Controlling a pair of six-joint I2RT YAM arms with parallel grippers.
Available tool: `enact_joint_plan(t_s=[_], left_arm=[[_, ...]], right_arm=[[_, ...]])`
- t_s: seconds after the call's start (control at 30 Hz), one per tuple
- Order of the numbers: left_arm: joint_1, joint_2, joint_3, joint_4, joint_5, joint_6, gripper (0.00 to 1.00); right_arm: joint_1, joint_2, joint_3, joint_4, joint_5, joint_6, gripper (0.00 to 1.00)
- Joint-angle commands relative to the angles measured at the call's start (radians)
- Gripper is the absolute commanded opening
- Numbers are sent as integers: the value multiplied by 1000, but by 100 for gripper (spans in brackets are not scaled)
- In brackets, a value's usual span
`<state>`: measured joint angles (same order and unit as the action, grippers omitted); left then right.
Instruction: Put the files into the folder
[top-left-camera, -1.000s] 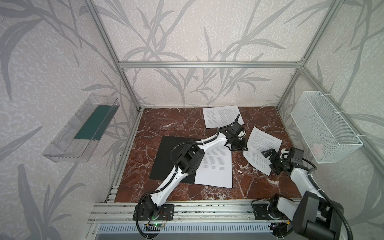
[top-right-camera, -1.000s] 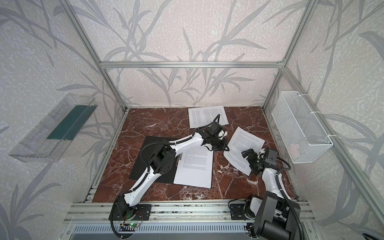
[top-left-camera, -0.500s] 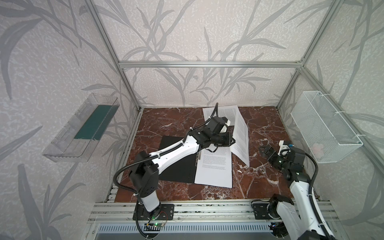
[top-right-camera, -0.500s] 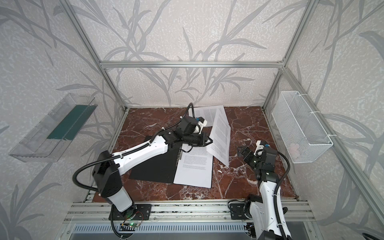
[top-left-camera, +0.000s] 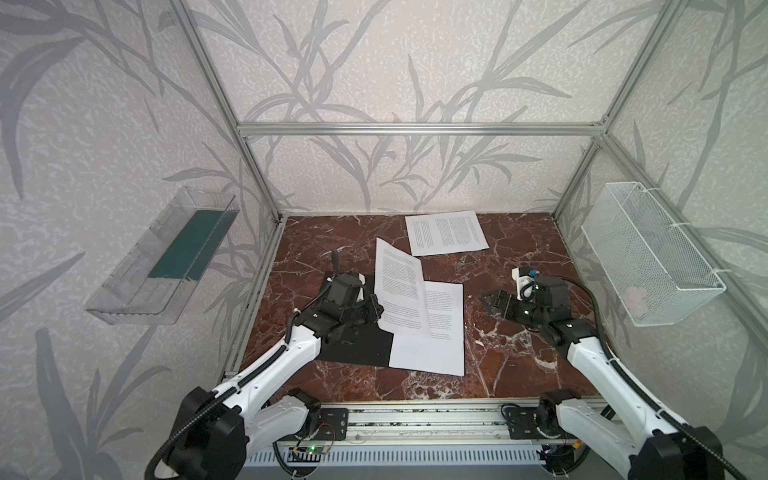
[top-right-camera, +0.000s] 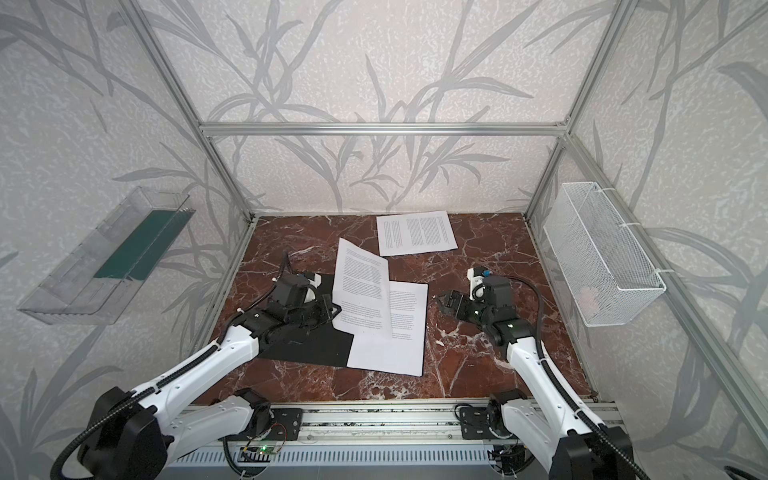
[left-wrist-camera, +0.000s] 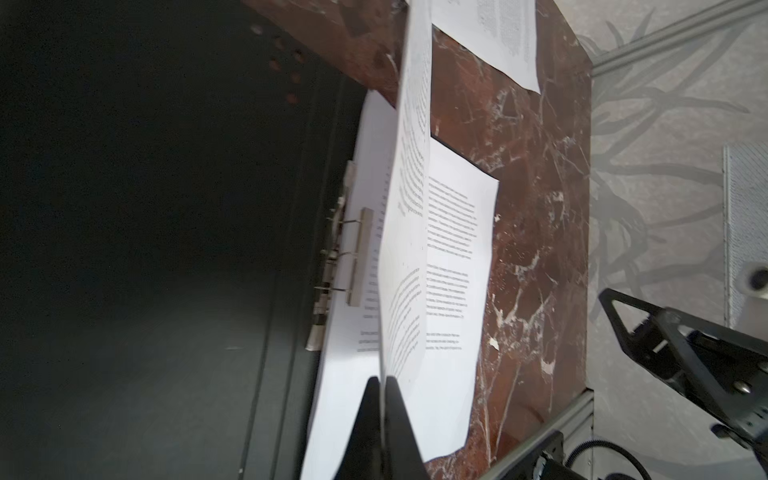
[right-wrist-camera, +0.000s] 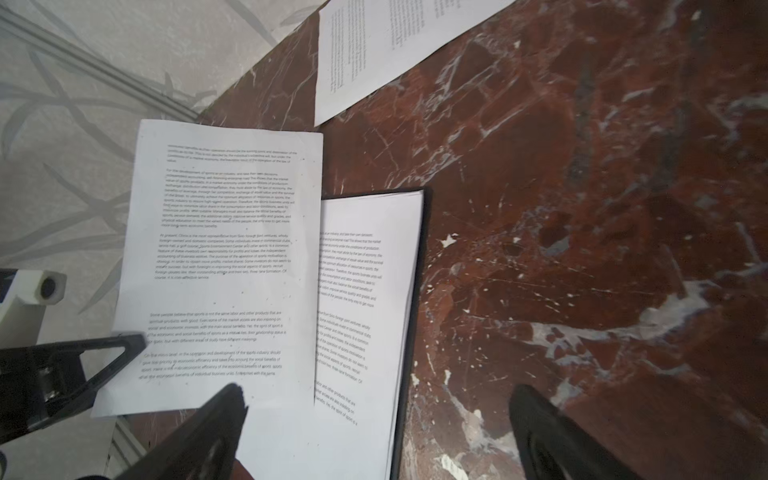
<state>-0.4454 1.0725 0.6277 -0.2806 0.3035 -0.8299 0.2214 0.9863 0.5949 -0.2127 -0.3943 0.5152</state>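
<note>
The folder (top-left-camera: 357, 349) (top-right-camera: 316, 345) lies open on the marble floor, black inside up, metal spine clip (left-wrist-camera: 353, 257) showing. A stack of printed files (top-left-camera: 436, 332) (right-wrist-camera: 365, 291) rests on its right half. My left gripper (top-left-camera: 376, 311) (left-wrist-camera: 382, 380) is shut on the edge of one printed sheet (top-left-camera: 399, 291) (left-wrist-camera: 409, 208), which hangs above the folder and overlaps the stack. A further sheet (top-left-camera: 446, 232) (top-right-camera: 417, 232) lies flat near the back wall. To the right of the folder, my right gripper (top-left-camera: 492, 301) (right-wrist-camera: 378, 407) stands open and empty above bare marble.
A white wire basket (top-left-camera: 648, 257) hangs on the right wall. A clear plastic tray (top-left-camera: 166, 257) with a green insert hangs on the left wall. Aluminium posts frame the cell, and a rail (top-left-camera: 415, 419) runs along the front edge.
My left gripper lifted the sheet from the right side of the floor and carried it left, over the folder. The right arm rose and moved a little to the left, its jaws staying open.
</note>
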Motion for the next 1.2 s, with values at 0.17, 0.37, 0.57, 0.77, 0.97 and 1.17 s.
enact_joint_plan(t_s=[0.17,0.37,0.57,0.77,0.97,1.17], left_arm=[[37,31,-96,-47,-63,92,0],[36,66,-111,-74,-99,133,0],[36,109,-134,-22,-63,141,0],[36,103,-146,-11,-68,142,0],[37,110,-151,-2,-67,144,0],[36,131,-151,15,-66,143,0]], right_arm=[[237,264,120,119,39,38,99],[319,468,204,195,27,50,100],[370,682,358,198,-21,61,99],[396,851,472,213,-51,96,88],[411,934,524,257,-104,152,67],[422,942,526,278,-104,170,37]])
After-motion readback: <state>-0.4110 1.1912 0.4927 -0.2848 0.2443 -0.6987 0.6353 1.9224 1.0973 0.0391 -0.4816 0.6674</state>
